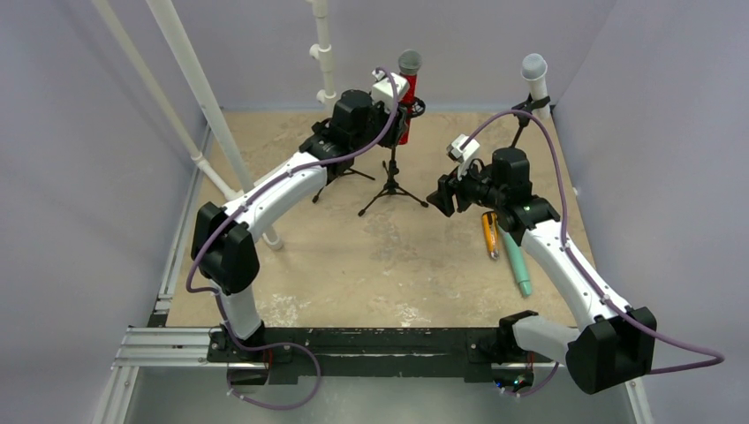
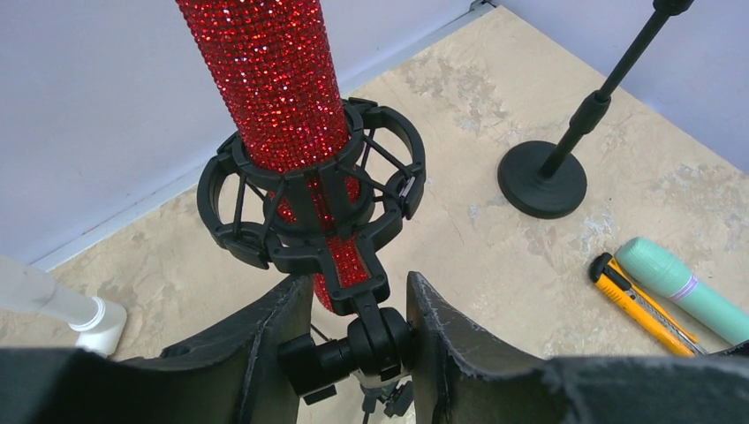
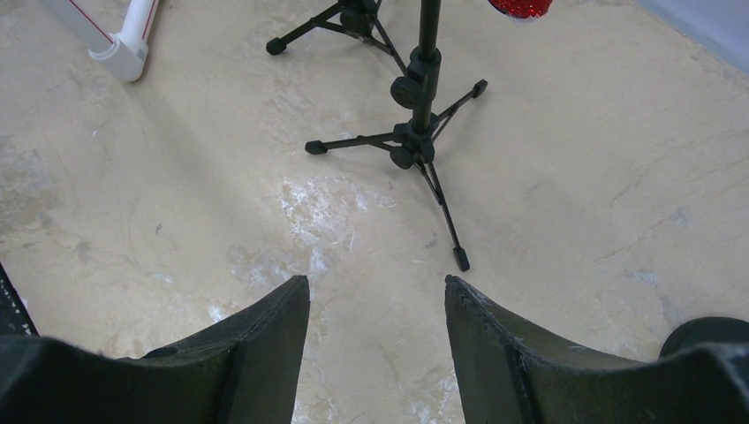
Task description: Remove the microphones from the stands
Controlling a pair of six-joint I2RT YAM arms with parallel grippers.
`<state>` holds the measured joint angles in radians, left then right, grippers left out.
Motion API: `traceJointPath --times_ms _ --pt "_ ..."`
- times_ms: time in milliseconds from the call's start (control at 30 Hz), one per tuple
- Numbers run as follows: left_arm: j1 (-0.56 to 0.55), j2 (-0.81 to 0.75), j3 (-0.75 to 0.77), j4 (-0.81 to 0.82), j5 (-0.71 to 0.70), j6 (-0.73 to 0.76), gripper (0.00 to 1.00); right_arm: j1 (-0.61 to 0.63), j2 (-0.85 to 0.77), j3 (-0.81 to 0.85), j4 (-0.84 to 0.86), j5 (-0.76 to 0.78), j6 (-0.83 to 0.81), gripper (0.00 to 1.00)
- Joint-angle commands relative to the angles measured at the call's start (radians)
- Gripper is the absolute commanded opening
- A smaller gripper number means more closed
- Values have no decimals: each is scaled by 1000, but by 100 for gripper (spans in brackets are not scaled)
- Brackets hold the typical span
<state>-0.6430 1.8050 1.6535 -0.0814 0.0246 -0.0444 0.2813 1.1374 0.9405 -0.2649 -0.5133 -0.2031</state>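
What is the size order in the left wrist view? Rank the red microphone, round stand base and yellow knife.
1. red microphone, though it sits nearest the camera.
2-3. round stand base and yellow knife: too alike to rank; the knife is longer, the base is broader.

nothing can be read in any view: no text, brand, label or number. the microphone [image 2: 274, 79] is plain red glitter, and the knife [image 2: 641, 305] shows no legible marks, since any print there is too small to tell.
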Motion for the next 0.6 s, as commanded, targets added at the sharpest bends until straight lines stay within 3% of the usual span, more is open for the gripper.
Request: traceJointPath --times_ms 0,267,567 --pt "-2 -22 49 7 49 38 0 3 -26 -3 32 16 -16 56" --pt "1 -129 -27 -34 333 21 0 2 -29 94 -62 14 -27 56" --pt "9 -248 -74 -135 592 40 0 3 -45 354 -271 -29 2 58"
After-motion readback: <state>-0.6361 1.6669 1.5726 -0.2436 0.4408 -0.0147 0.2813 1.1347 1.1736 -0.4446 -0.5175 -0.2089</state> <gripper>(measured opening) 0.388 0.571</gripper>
